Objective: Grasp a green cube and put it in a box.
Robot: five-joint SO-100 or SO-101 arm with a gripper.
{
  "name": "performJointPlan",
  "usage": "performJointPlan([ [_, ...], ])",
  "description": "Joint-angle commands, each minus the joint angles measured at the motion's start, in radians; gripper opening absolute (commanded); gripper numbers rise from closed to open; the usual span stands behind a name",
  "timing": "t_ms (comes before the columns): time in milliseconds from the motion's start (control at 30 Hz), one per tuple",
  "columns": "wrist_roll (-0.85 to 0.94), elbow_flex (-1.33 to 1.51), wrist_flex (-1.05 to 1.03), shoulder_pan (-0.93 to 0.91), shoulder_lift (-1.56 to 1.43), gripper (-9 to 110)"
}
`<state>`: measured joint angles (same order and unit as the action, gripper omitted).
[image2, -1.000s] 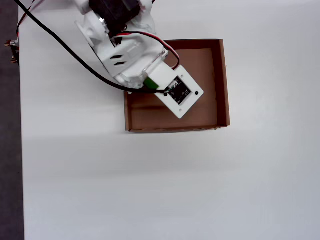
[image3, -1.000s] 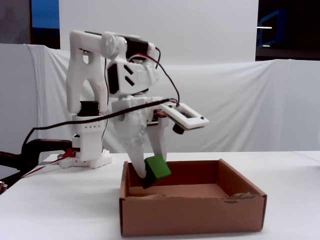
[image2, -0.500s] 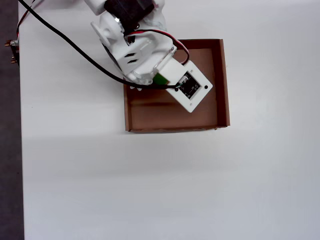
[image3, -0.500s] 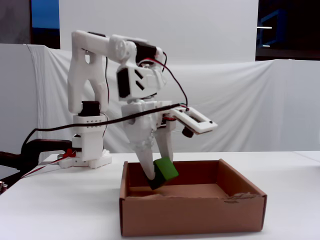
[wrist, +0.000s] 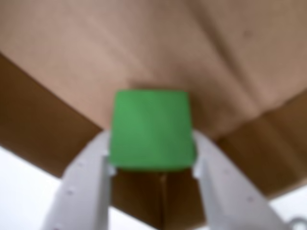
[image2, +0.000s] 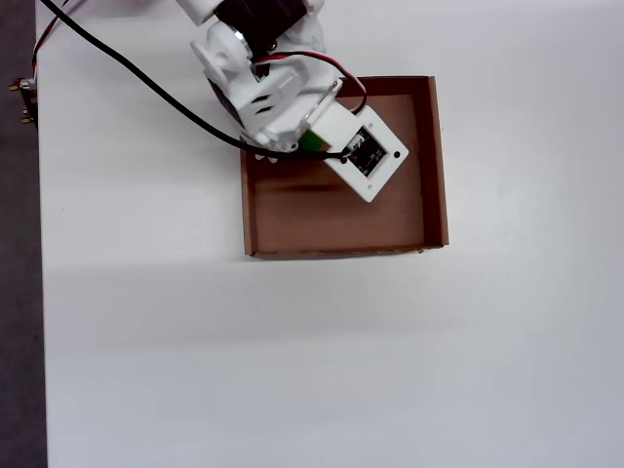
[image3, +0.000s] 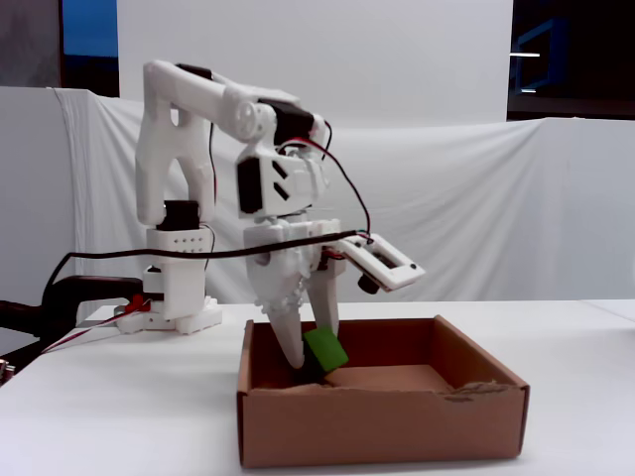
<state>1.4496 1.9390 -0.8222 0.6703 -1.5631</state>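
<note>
In the wrist view, nearest the lens, the two pale fingers [wrist: 84,187] of the tool [wrist: 151,163] rise from the lower edge and pinch the green cube [wrist: 151,129] between them, one on each side face. The picture is soft, but contact on both sides is plain. Beyond the cube lies the brown floor of the box [wrist: 158,43], with a darker wall crossing the lower left and lower right corners.

In the fixed view, the front wall of the box [image3: 382,424] stands closest, resting on the white tabletop [image3: 119,416]. Behind that wall the tool [image3: 310,359] reaches down into the box at its left side, and the green cube [image3: 325,349] sits tilted in its grip, below rim level. Whether it touches the floor cannot be told.

In the overhead view, only a sliver of the green cube [image2: 314,144] shows under the white arm [image2: 263,78], over the upper left part of the box [image2: 434,166]. A black cable [image2: 127,76] crosses the tabletop [image2: 322,361].
</note>
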Motion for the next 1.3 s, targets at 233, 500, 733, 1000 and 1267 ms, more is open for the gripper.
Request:
performJointPlan([
  [233, -0.017, 0.049, 0.012, -0.002, -0.12, 22],
  [500, -0.137, 0.11, -0.052, -0.058, -0.342, 22],
  [733, -0.181, 0.268, -0.118, -0.216, -0.64, 22],
  [1000, -0.316, 0.449, -0.204, -0.434, -0.876, 22],
  [1267, -0.318, 0.618, -0.302, -0.604, -1.101, 22],
])
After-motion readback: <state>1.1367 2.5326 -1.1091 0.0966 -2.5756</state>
